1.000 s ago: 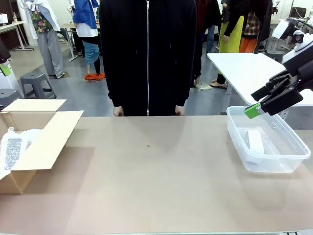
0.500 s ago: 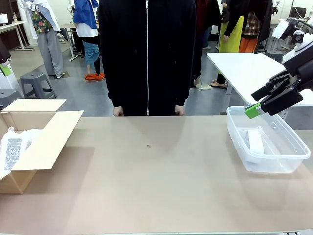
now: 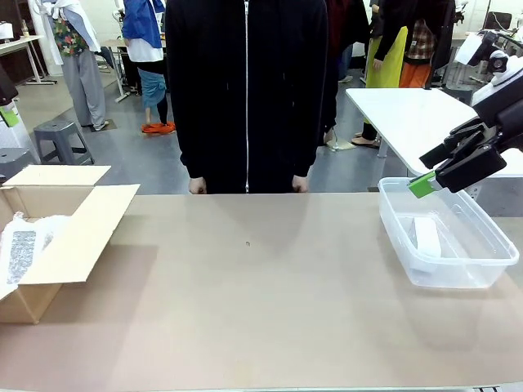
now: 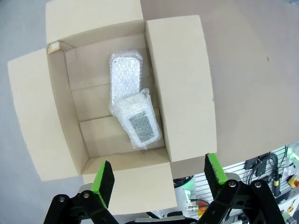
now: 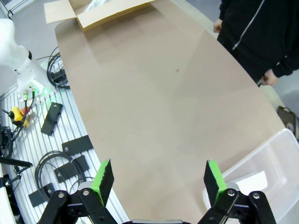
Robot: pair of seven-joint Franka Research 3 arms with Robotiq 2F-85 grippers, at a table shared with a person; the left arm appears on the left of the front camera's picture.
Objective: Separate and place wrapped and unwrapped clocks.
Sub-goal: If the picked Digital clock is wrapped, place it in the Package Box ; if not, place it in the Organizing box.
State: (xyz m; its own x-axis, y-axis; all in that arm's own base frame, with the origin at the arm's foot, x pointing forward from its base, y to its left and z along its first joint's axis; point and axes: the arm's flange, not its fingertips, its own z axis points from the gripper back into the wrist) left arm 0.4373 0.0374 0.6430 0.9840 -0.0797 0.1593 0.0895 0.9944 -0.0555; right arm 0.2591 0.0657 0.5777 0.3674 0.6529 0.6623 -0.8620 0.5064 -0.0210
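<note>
Tan and bare across its middle, our shared table [image 3: 261, 310] carries a container at each end, and a person in a black zipped jacket [image 3: 245, 90] stands at the far edge with both hands resting just at the rim. At the left end we see an open cardboard box [image 3: 69, 245] with its flaps spread flat; inside it lie two bubble-wrap bundles, touching and partly overlapping. From our left wrist camera, the plain bundle [image 4: 125, 77] sits deeper in the box, and the bundle with the grey speckled panel [image 4: 139, 123] lies tilted across its lower end. Our left gripper [image 4: 156, 175] hangs above the box with its fingers spread wide and nothing between them. At the right end stands a clear plastic tub [image 3: 482, 269], and the smooth white block [image 3: 425, 235] lies flat on its floor, alone. Our right gripper [image 3: 433, 167] hovers above the tub's far left corner, apart from it, and in its own wrist view its green-padded fingers [image 5: 105, 179] stand wide apart and empty, with the tub and block at the lower right
</note>
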